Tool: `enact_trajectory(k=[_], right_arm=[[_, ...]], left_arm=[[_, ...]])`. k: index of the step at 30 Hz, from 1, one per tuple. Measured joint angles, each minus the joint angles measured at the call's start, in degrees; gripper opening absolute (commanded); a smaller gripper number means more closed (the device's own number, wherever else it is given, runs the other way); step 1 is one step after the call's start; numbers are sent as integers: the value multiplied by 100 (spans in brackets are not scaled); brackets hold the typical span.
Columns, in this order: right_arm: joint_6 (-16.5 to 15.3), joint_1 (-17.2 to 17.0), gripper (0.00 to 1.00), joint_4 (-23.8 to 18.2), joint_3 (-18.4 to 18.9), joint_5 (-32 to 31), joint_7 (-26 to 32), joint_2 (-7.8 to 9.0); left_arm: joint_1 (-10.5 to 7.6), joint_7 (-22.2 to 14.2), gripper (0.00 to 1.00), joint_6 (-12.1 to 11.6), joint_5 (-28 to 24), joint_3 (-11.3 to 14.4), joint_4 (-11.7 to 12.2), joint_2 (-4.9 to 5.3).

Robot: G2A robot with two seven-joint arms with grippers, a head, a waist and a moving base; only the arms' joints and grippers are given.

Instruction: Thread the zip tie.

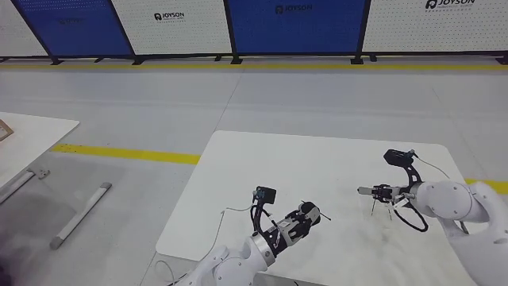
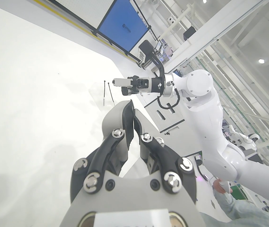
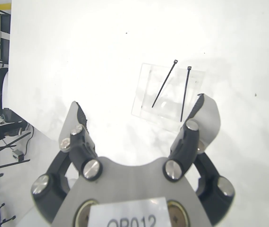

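Right gripper (image 3: pixel 141 105), spread wide, hangs over two ties (image 3: pixel 164 83), lower right in the top view: light, thin, springy, likely best pinched mid-strap. Left gripper (image 2: pixel 132 114) is pressed together.

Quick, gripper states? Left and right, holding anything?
Left gripper: shut; a zip tie is pinched between the pads.
Right gripper: open, holding nothing.

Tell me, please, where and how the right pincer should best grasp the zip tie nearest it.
Probably mid-strap, clear of the square head, from straight above: the zip tie lies flat on the clear sheet, apart from the other tie.
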Motion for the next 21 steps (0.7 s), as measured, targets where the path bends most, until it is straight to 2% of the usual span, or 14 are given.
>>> enact_trajectory(k=[3, 8, 13, 14, 15, 17, 21], right_arm=[[-61, -74, 100, -63, -17, -76, -148, -5], [117, -8, 100, -14, 67, 23, 74, -6], [-40, 213, 100, 335, -6, 150, 342, -46], [-21, 262, 84, 420, -47, 152, 340, -64], [12, 295, 78, 478, -78, 145, 327, -77], [77, 360, 85, 583, -148, 146, 302, -110], [47, 462, 60, 755, -220, 175, 308, -148]], left_arm=[[0, 0, 0, 0, 0, 0, 0, 0], [0, 0, 0, 0, 0, 0, 0, 0], [0, 0, 0, 0, 0, 0, 0, 0], [0, 0, 0, 0, 0, 0, 0, 0], [0, 0, 0, 0, 0, 0, 0, 0], [0, 0, 0, 0, 0, 0, 0, 0], [0, 0, 0, 0, 0, 0, 0, 0]])
